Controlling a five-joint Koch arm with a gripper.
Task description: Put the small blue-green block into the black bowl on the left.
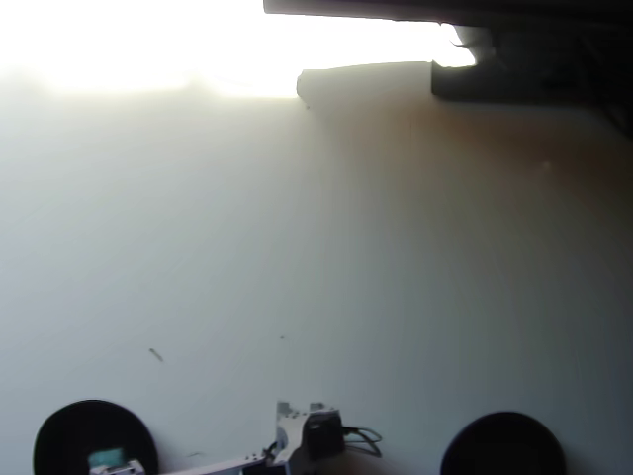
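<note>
Pale bare table (297,247), glare washing its far edge, teal block (106,457) inside left black bowl (69,430), jaws' state unclear.

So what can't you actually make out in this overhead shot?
- Gripper: cut off by the bottom edge over the left black bowl; open or shut can't be told.
- Blue-green block: small and partly cropped; whether it is held or resting in the bowl is unclear.
- Right black bowl: lower part cut off.
- Table's far left: washed out by glare.
- Arm: mostly out of frame.
</note>
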